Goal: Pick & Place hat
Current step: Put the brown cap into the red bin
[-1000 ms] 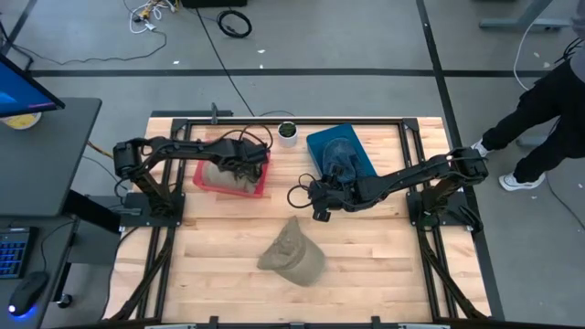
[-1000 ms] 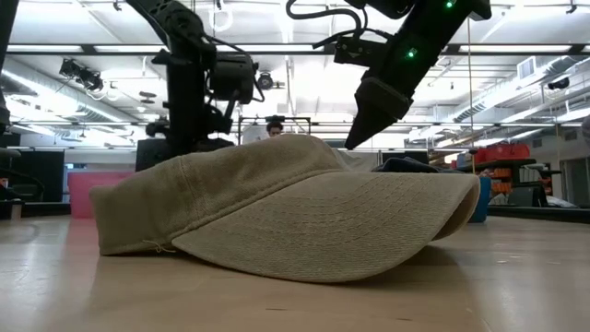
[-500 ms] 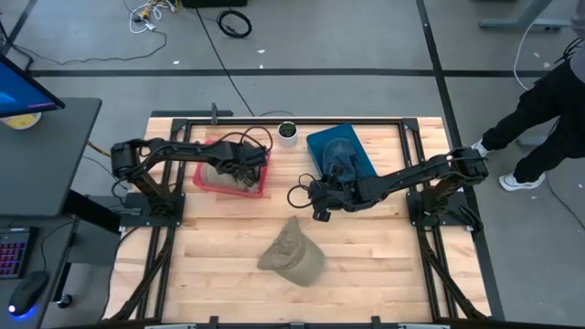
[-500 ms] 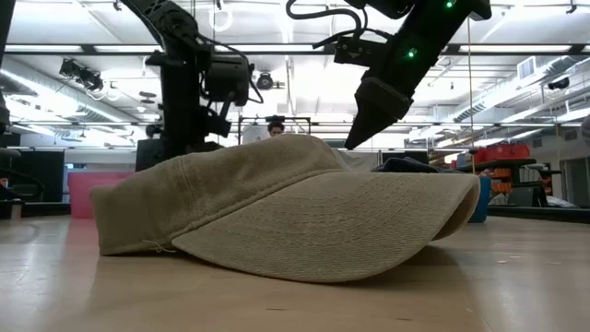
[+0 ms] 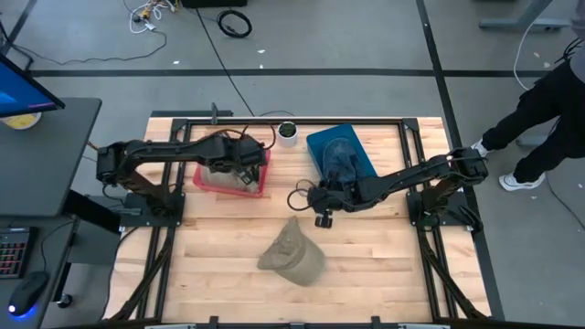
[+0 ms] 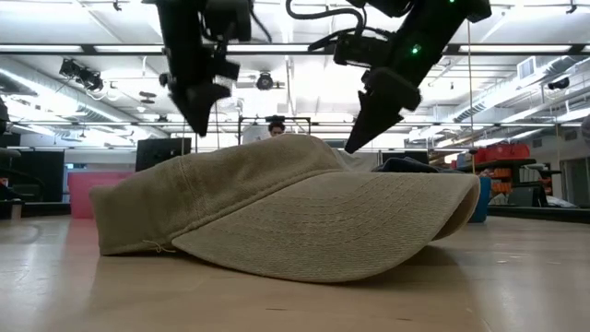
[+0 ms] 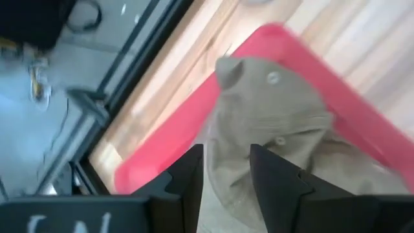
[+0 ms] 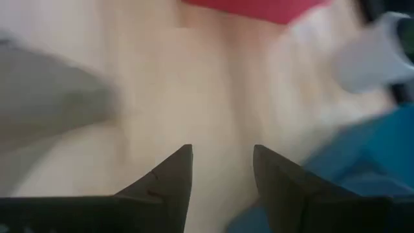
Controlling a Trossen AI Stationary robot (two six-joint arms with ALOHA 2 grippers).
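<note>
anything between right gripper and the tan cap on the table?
No. In the high view, only bare tabletop lies between the right gripper and the tan cap.

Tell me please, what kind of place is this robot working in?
Probably a robotics lab or workshop. A wooden table stands in a metal frame on a grey floor with taped lines and loose cables, a computer screen is beside it, and exposed ceiling ducts show behind.

A: What does the tan hat hide in the low view?
B: Most of the bench behind it; the red tray shows only at one end.

A: And the right wrist view?
B: Motion-blurred throughout; a grey shape cannot be identified.
</note>
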